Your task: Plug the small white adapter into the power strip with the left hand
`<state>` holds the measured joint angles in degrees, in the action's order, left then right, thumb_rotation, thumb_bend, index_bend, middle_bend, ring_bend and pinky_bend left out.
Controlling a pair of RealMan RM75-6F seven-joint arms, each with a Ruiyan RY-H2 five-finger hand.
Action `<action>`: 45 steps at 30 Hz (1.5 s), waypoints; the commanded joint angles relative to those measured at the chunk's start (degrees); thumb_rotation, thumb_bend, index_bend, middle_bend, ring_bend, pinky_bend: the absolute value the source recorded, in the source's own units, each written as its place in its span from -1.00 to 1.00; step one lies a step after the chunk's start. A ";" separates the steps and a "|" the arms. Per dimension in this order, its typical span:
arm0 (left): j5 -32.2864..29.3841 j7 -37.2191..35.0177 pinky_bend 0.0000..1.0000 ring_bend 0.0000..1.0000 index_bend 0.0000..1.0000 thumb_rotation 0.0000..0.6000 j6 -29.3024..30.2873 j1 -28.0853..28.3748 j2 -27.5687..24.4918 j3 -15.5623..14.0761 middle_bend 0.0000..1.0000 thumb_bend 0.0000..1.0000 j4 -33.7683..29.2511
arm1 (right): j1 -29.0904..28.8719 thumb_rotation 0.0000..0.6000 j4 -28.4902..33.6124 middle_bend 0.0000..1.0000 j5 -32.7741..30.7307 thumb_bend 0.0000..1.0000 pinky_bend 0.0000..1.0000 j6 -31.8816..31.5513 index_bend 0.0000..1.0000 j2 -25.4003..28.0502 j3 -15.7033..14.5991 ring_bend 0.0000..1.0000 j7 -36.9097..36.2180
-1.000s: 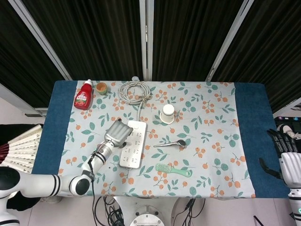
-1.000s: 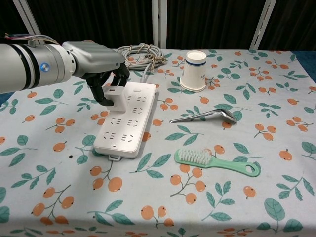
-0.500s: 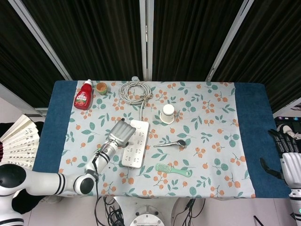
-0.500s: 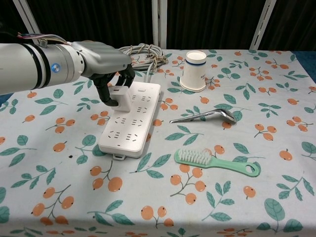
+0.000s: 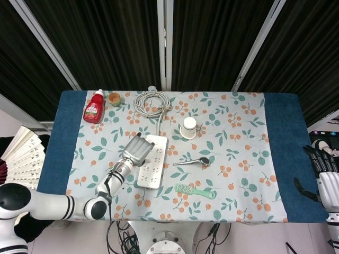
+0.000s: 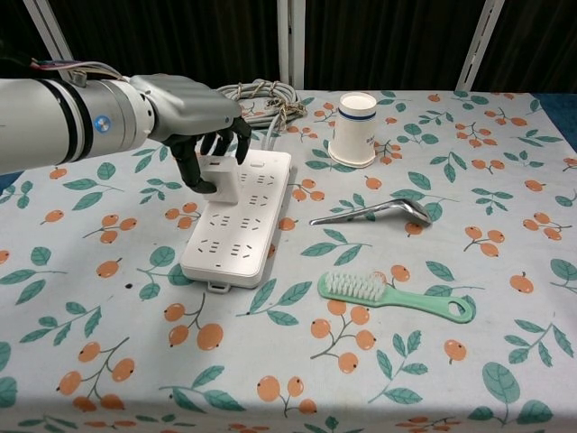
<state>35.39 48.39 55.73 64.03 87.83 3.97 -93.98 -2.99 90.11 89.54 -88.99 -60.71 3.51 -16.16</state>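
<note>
Left of centre in the chest view, the left hand is letting go of the small white adapter, plugged into the power strip. The right hand, at the head view's right edge, hangs released.

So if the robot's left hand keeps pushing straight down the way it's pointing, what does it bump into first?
Most likely the power strip: the left hand is letting go of the small white adapter, already plugged into its sockets, so the strip is right below the hand.

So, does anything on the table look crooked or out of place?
Slightly. The power strip lies at a slant on the cloth. The left hand is letting go of the white adapter at its far end, tilted rather than flat. Nothing is spilled or damaged.
</note>
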 commanded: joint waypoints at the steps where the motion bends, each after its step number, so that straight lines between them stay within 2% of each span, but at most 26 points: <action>1: 0.24 -0.27 -0.58 -0.31 -0.45 1.00 0.19 -0.14 0.11 -0.11 -0.20 -0.47 0.09 | 0.07 1.00 0.03 -0.87 -0.01 -0.44 -1.00 -0.11 -0.93 0.01 0.00 -1.00 0.03; 5: 0.44 -0.71 -0.58 -0.35 -0.53 1.00 0.26 -0.36 0.06 -0.27 -0.26 -0.47 -0.12 | 0.14 1.00 0.08 -0.87 -0.05 -0.44 -1.00 -0.20 -0.93 0.06 0.04 -1.00 0.04; 12: 1.10 -1.46 -0.63 -0.57 -0.73 1.00 1.08 -1.25 -1.35 -0.92 -0.49 -0.51 -3.15 | 0.03 1.00 0.27 -0.87 0.13 -0.44 -1.00 -0.23 -0.93 0.15 0.14 -1.00 0.21; 15: 3.11 -5.56 -0.68 -0.60 -0.74 1.00 2.06 -2.94 -3.18 0.34 -0.53 -0.53 -5.75 | 0.00 1.00 0.30 -0.87 0.14 -0.44 -1.00 -0.13 -0.93 0.20 0.11 -1.00 0.29; 18: 11.56 -18.16 -0.66 -0.59 -0.66 1.00 5.18 -7.55 -3.29 3.79 -0.50 -0.55 -5.94 | 0.03 1.00 0.39 -0.87 0.14 -0.44 -1.00 -0.17 -0.93 0.26 0.12 -1.00 0.36; 19: 15.99 -25.22 -0.64 -0.57 -0.59 1.00 7.59 -9.94 -2.11 5.43 -0.46 -0.55 -4.92 | 0.02 1.00 0.45 -0.87 0.20 -0.44 -1.00 -0.21 -0.93 0.29 0.13 -1.00 0.40; 20: 19.16 -30.92 -0.56 -0.50 -0.47 1.00 9.41 -11.71 -0.94 6.50 -0.38 -0.55 -3.89 | 0.02 1.00 0.50 -0.87 0.25 -0.44 -1.00 -0.24 -0.93 0.31 0.12 -1.00 0.44; 22: 24.78 -43.49 -0.26 -0.27 -0.21 1.00 12.32 -15.06 1.70 8.20 -0.18 -0.54 -1.06 | 0.02 1.00 0.59 -0.87 0.28 -0.44 -1.00 -0.23 -0.93 0.37 0.11 -1.00 0.58; 24: 27.15 -52.43 0.06 -0.08 -0.02 1.00 12.70 -16.93 3.33 9.10 -0.01 -0.47 1.08 | 0.00 1.00 0.73 -0.87 0.21 -0.44 -1.00 -0.15 -0.93 0.44 0.13 -1.00 0.71; 26: 27.86 -61.04 0.28 0.06 0.12 1.00 11.70 -18.51 4.83 10.02 0.14 -0.38 2.83 | -0.03 1.00 0.90 -0.87 0.23 -0.44 -1.00 -0.14 -0.93 0.49 0.15 -1.00 0.92; 29: 27.64 -72.24 0.44 0.20 0.25 1.00 8.12 -20.09 5.85 11.23 0.30 -0.28 3.52 | -0.11 1.00 1.21 -0.87 0.43 -0.44 -1.00 -0.12 -0.93 0.58 0.13 -1.00 1.27; 33: 28.92 -87.26 0.59 0.36 0.42 1.00 1.22 -21.18 5.68 12.68 0.48 -0.25 3.65 | -0.15 1.00 1.66 -0.87 0.52 -0.44 -1.00 -0.15 -0.93 0.73 0.15 -1.00 1.79; 36: 31.02 -95.87 0.64 0.48 0.50 1.00 -3.09 -21.50 6.18 12.93 0.61 -0.17 5.57 | -0.11 1.00 2.01 -0.87 0.60 -0.43 -1.00 -0.21 -0.93 0.91 0.11 -1.00 2.13; 40: 33.75 -100.64 0.69 0.57 0.57 1.00 -4.41 -21.63 7.95 12.91 0.70 -0.09 7.97 | -0.07 1.00 2.30 -0.87 0.49 -0.44 -1.00 -0.19 -0.93 1.06 0.11 -1.00 2.47; 45: 36.01 -104.68 0.69 0.58 0.58 1.00 -5.44 -21.46 10.07 12.93 0.71 -0.08 10.38 | -0.07 1.00 2.39 -0.87 0.28 -0.44 -1.00 0.03 -0.93 1.04 0.08 -1.00 2.59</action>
<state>70.68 -55.22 51.08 42.86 96.97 16.56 -84.48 -3.07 92.50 89.81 -88.96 -59.67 3.59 -13.57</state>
